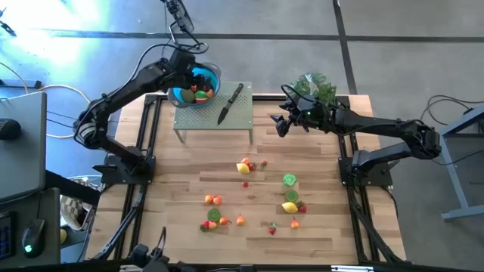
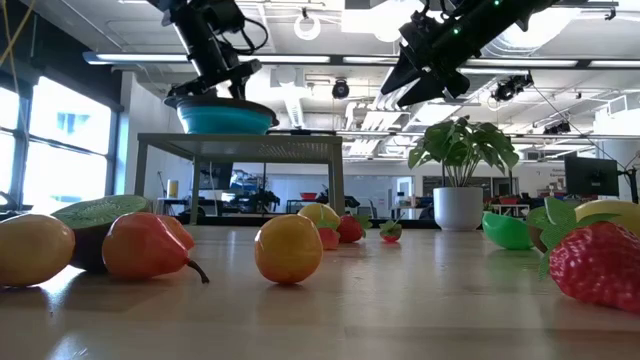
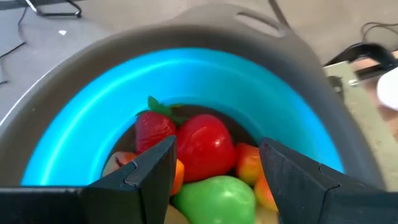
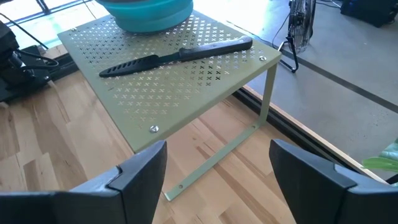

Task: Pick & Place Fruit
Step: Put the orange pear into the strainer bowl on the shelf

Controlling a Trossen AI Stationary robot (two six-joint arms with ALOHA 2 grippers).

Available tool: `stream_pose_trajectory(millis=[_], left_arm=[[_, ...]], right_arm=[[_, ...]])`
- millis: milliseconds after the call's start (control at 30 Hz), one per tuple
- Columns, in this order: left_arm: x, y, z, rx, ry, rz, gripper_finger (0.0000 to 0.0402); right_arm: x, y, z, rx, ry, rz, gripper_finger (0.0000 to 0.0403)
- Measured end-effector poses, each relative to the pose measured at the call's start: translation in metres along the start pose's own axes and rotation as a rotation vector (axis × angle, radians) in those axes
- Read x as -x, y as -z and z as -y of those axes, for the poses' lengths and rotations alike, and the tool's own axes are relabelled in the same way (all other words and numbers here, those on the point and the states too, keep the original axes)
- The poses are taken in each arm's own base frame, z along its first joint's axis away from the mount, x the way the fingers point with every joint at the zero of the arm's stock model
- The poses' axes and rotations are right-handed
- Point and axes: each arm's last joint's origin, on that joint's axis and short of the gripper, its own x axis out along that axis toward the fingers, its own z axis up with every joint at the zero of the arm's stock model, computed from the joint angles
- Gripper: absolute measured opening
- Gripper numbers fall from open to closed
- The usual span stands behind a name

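A blue bowl stands on a perforated green shelf at the far side of the table. In it lie a strawberry, a red apple, a green pear and orange pieces. My left gripper hangs open just above these fruits, slanting down into the bowl; whether it touches any I cannot tell. More fruit lies scattered on the wooden table, mostly toward the near side. My right gripper is open in the air to the right of the shelf, holding nothing.
A black-handled knife lies on the shelf beside the bowl. A potted plant stands at the far right corner, just behind my right arm. Loose fruit such as a green half and a lemon lie near the middle.
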Motion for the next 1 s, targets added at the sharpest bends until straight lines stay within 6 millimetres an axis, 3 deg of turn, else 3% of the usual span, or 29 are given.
stream_pose_trajectory(millis=[267,667,1000], left_arm=[[0.023,-0.002,-0.003,0.004,0.028,0.055,0.0221],[0.036,-0.001,0.010,-0.038,0.096,0.107,0.0106],[0.053,-0.001,0.023,-0.050,0.184,0.187,0.0090]], right_arm=[[0.000,0.000,0.000,0.000,-0.002,-0.001,0.0276],[0.000,0.000,-0.001,-0.010,-0.012,-0.003,0.0276],[0.000,0.000,-0.001,-0.010,-0.015,-0.006,0.0276]])
